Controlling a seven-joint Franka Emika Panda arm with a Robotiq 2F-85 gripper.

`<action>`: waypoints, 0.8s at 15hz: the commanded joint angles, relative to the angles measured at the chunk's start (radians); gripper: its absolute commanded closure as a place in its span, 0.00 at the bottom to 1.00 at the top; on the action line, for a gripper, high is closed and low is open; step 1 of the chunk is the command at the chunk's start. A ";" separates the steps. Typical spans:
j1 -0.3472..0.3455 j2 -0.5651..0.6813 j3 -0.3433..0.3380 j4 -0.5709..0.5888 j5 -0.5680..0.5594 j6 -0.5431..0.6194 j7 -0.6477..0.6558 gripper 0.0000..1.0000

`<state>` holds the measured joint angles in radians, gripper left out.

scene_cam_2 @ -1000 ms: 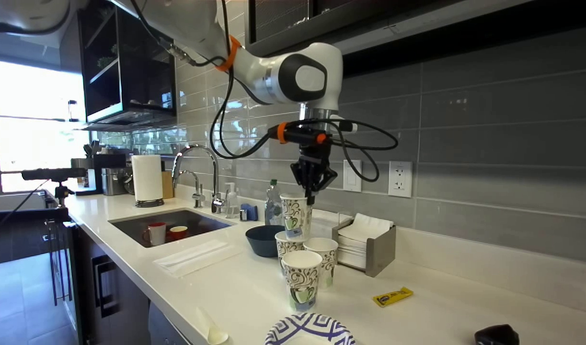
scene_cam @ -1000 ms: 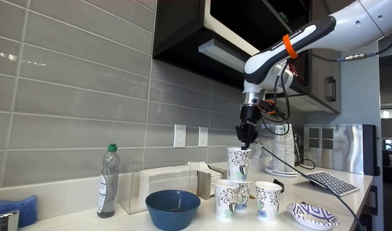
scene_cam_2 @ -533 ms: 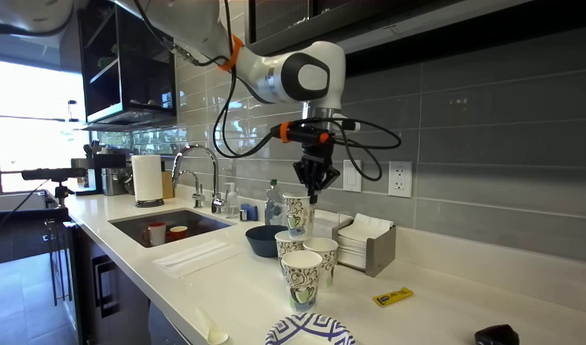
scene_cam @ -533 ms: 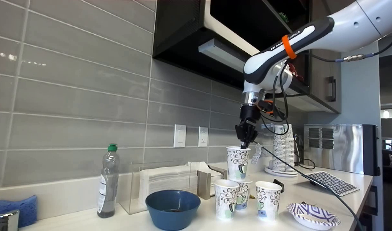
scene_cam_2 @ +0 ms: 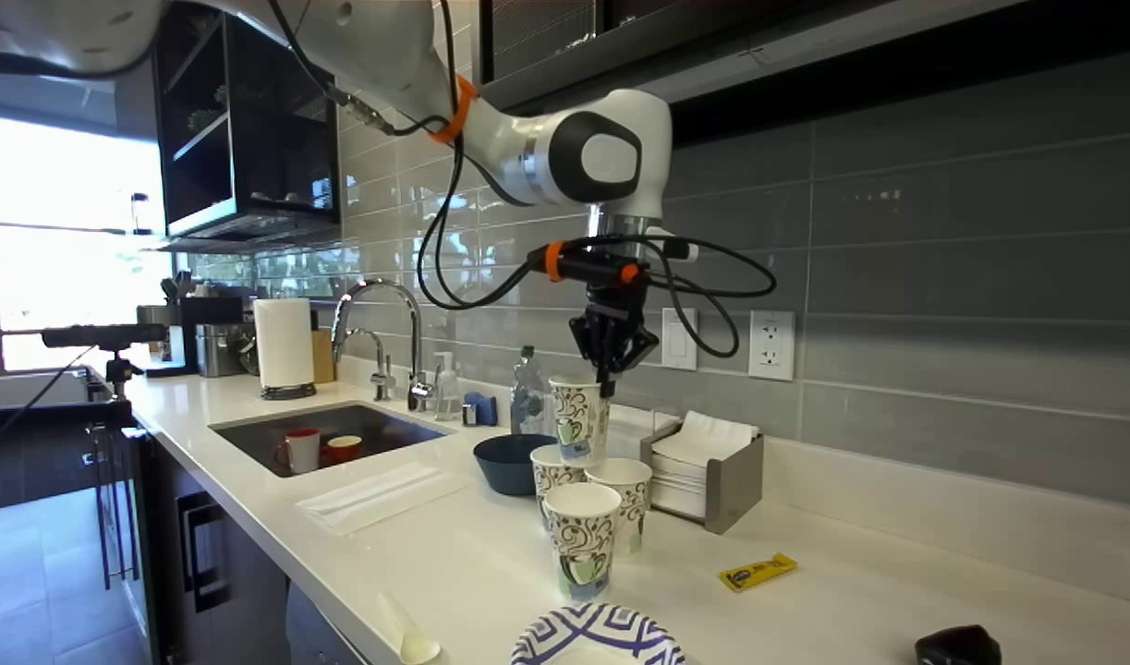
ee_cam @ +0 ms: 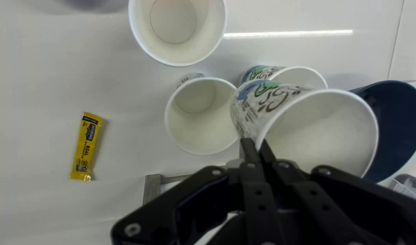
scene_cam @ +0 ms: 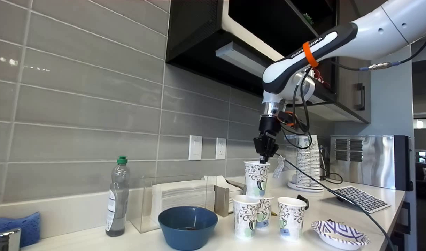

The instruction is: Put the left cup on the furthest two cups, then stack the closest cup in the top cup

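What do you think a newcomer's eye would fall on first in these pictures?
Probably the swirl-patterned cup, pinched at its rim by the black claw above the counter, where three similar cups stand upright. Next, perhaps, the blue bowl near those cups and the yellow packet lying flat on the counter.

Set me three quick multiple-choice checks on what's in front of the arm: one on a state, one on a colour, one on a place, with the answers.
1. How does the gripper stand at the raised cup?
A) open, apart from it
B) shut on its rim
C) pushing on its base

2. What colour is the wide bowl on the counter?
A) red
B) yellow
C) blue

3. Where is the yellow packet?
A) flat on the counter
B) inside the wide bowl
C) inside the raised cup

1 B: in the wrist view the jaws pinch the rim.
2 C: its wall shows blue in an exterior view.
3 A: the wrist view shows it lying on the counter, apart from the wide bowl.
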<state>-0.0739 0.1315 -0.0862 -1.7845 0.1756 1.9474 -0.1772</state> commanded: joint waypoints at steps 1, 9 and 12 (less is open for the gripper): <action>-0.017 0.034 0.009 0.051 0.026 -0.033 -0.018 0.99; -0.012 -0.027 0.005 0.000 -0.018 -0.012 0.009 0.30; -0.009 -0.105 0.000 -0.080 -0.037 0.002 0.041 0.09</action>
<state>-0.0761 0.1166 -0.0890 -1.7800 0.1639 1.9474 -0.1679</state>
